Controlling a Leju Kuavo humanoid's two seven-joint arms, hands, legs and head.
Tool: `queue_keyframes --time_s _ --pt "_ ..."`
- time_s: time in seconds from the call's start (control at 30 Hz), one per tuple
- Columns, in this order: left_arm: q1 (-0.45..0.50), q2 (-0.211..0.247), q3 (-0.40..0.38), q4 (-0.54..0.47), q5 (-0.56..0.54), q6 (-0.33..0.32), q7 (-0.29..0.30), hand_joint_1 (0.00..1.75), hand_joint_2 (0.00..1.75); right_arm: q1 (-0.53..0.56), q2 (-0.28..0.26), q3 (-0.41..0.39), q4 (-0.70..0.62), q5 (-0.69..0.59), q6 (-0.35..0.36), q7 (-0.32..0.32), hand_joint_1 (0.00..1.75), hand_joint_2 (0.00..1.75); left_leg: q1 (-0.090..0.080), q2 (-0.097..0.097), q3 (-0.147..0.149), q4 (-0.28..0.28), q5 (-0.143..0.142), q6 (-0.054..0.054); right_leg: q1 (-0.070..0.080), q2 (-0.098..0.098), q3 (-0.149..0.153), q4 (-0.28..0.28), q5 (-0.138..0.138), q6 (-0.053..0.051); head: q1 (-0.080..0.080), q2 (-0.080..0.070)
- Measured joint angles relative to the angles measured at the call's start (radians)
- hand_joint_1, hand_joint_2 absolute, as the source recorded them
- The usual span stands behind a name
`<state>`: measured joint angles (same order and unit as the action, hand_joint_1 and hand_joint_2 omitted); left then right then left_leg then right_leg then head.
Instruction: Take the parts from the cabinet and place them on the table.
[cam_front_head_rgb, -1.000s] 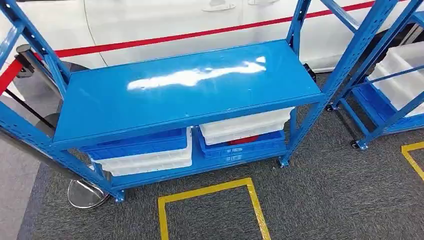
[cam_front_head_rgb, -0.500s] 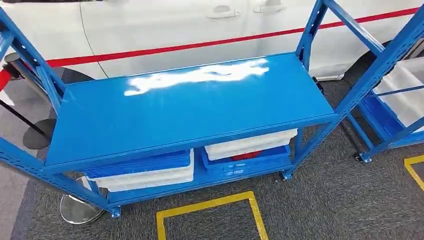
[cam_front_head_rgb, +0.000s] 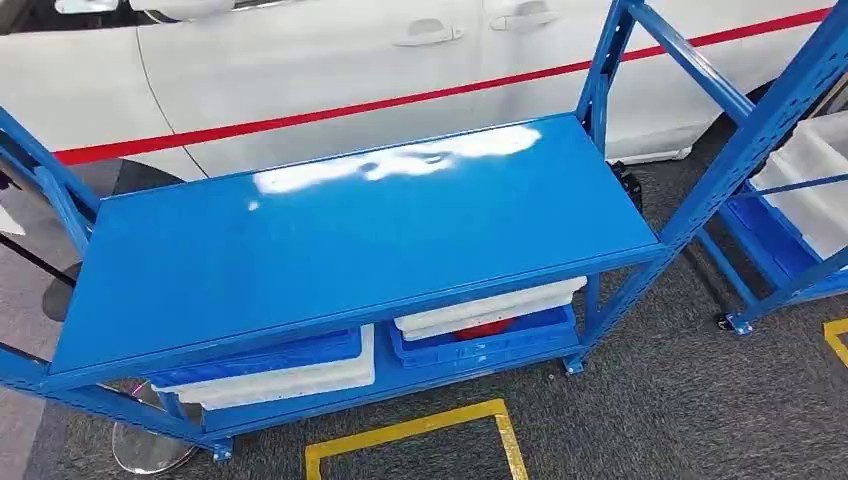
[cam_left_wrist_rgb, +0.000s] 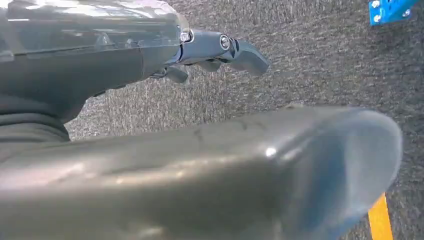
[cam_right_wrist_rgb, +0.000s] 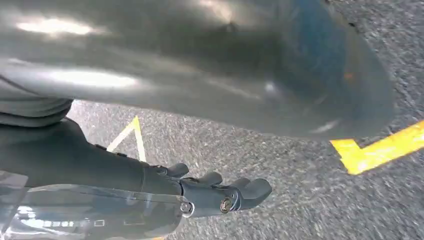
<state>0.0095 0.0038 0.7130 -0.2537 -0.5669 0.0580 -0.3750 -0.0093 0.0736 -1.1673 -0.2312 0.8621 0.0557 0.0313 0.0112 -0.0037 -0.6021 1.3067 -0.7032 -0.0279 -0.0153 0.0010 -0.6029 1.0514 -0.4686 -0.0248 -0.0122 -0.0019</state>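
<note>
Blue rack is sitting in front with its top shelf bare. The bins are sitting on the bottom shelf: a white bin toward the left end, a blue bin with something red inside toward the right. Left hand and right hand are both hanging over the carpet, fingers loosely extended, holding nothing.

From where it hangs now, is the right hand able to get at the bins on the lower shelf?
Probably not yet. The right hand hangs empty over carpet, and the bins sit under the blue shelf, which overhangs them.
</note>
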Motion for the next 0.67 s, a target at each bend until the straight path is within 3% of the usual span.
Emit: queue_keyframes --time_s 0.03,0.07,0.13,0.17,0.2,0.23,0.27,0.3,0.33,0.37,0.4,0.47,0.5,0.53,0.57,0.6,0.63,0.67 --pt "0.001 0.000 0.000 0.000 0.000 0.000 -0.002 0.00 0.00 0.000 0.000 -0.001 0.000 0.001 0.000 0.000 0.00 0.00 0.000 0.000 -0.014 0.001 0.019 0.003 0.003 0.000 0.005 0.000 -0.004 -0.001 0.000 0.000" --pt "0.002 0.000 0.001 0.000 0.000 0.001 -0.004 0.00 0.00 0.001 0.000 -0.004 0.000 0.002 0.000 0.000 0.00 0.00 -0.001 0.000 -0.004 -0.046 0.064 0.009 0.006 0.001 0.013 0.000 -0.008 -0.002 0.000 0.000" --pt "0.002 0.000 0.003 0.000 -0.002 0.003 -0.006 0.00 0.00 0.001 0.000 -0.008 0.000 0.003 0.000 0.000 0.00 0.00 -0.007 0.000 0.053 -0.213 0.182 0.028 0.012 0.002 0.029 -0.001 -0.015 -0.001 0.000 0.000" --pt "0.002 0.001 0.005 0.000 -0.002 0.006 -0.008 0.00 0.00 0.003 0.001 -0.009 0.000 0.003 0.000 0.000 0.00 0.00 -0.012 0.002 0.070 -0.268 0.205 0.041 0.009 0.002 0.029 -0.004 -0.017 -0.002 0.001 0.000" --pt "-0.001 0.002 0.007 0.000 -0.007 0.008 -0.009 0.00 0.00 0.000 0.006 -0.012 0.002 0.005 0.001 -0.001 0.00 0.00 -0.019 0.003 0.059 -0.265 0.155 0.045 0.012 0.005 0.031 -0.002 -0.015 0.003 0.006 0.000" --pt "-0.001 0.003 0.008 -0.001 -0.009 0.010 -0.010 0.00 0.00 -0.003 0.005 -0.013 0.002 0.005 0.001 -0.002 0.00 0.00 -0.022 -0.002 0.058 -0.267 0.154 0.050 0.009 0.005 0.025 0.000 -0.016 0.012 0.003 0.000" --pt "0.002 0.003 0.009 -0.002 -0.009 0.017 -0.010 0.00 0.00 -0.004 0.005 -0.013 0.002 0.006 0.001 -0.002 0.00 0.00 -0.022 -0.002 0.059 -0.273 0.188 0.056 0.009 0.005 0.026 -0.002 -0.017 0.017 0.002 0.000" --pt "0.004 0.005 0.009 -0.002 -0.011 0.023 -0.011 0.00 0.00 -0.003 0.005 -0.014 0.002 0.006 0.001 -0.002 0.00 0.00 -0.022 -0.002 0.062 -0.276 0.200 0.057 0.010 0.006 0.031 -0.007 -0.015 0.023 0.003 0.000" --pt "0.003 0.004 0.010 -0.002 -0.011 0.025 -0.011 0.00 0.00 -0.003 0.005 -0.014 0.002 0.007 0.001 -0.002 0.00 0.00 -0.007 -0.001 0.076 -0.301 0.217 0.059 0.015 0.005 0.036 -0.005 -0.019 0.030 0.003 0.000" --pt "0.001 0.003 0.011 -0.002 -0.012 0.028 -0.011 0.00 0.00 -0.003 0.003 -0.014 0.002 0.007 0.001 -0.002 0.00 0.00 -0.008 0.003 0.082 -0.311 0.224 0.060 0.012 0.004 0.032 0.010 -0.031 0.035 0.005 0.000" --pt "0.000 0.002 0.013 -0.002 -0.013 0.032 -0.011 0.00 0.00 -0.003 0.003 -0.014 0.002 0.008 0.002 -0.002 0.00 0.00 -0.008 0.004 0.082 -0.314 0.227 0.067 0.011 0.004 0.012 0.052 -0.065 0.039 0.005 0.000" --pt "0.000 0.001 0.018 -0.002 -0.018 0.046 -0.010 0.00 0.00 -0.003 0.003 -0.014 0.002 0.010 0.002 -0.004 0.00 0.00 -0.010 0.005 0.079 -0.312 0.227 0.068 0.006 0.004 -0.064 0.208 -0.143 0.047 0.005 0.000" --pt "0.000 0.000 0.019 -0.002 -0.019 0.055 -0.009 0.00 0.00 -0.002 0.002 -0.015 0.002 0.010 0.002 -0.004 0.00 0.00 -0.010 0.006 0.078 -0.312 0.226 0.068 0.004 0.004 -0.091 0.261 -0.157 0.051 0.005 0.000" --pt "-0.001 0.000 0.023 -0.002 -0.020 0.061 -0.007 0.00 0.00 -0.002 0.002 -0.015 0.002 0.010 0.002 -0.005 0.00 0.00 -0.010 0.006 0.079 -0.311 0.225 0.067 0.002 0.004 -0.099 0.273 -0.146 0.054 0.005 0.000" --pt "-0.001 -0.001 0.024 -0.002 -0.023 0.066 -0.002 0.00 0.00 -0.001 0.001 -0.015 0.002 0.011 0.002 -0.005 0.00 0.00 -0.009 0.005 0.081 -0.311 0.223 0.065 -0.001 0.003 -0.084 0.239 -0.115 0.057 0.005 0.000" --pt "0.000 -0.002 0.024 -0.002 -0.025 0.074 0.002 0.00 0.00 -0.001 0.000 -0.015 0.002 0.013 0.002 -0.007 0.00 0.00 -0.007 0.004 0.085 -0.310 0.220 0.061 -0.003 0.002 -0.047 0.165 -0.068 0.058 0.005 0.000" --pt "0.000 -0.003 0.025 -0.002 -0.029 0.079 0.005 0.00 1.75 -0.002 -0.002 -0.015 0.002 0.015 0.002 -0.010 0.00 1.75 -0.006 0.003 0.089 -0.308 0.216 0.057 -0.006 0.001 0.002 0.066 -0.020 0.058 0.005 0.000" --pt "0.000 -0.004 0.025 -0.002 -0.030 0.081 0.005 0.00 1.75 -0.002 -0.002 -0.015 0.002 0.016 0.002 -0.013 0.00 1.75 -0.007 0.003 0.090 -0.304 0.210 0.051 -0.008 0.000 0.034 -0.008 -0.007 0.056 0.005 0.000"
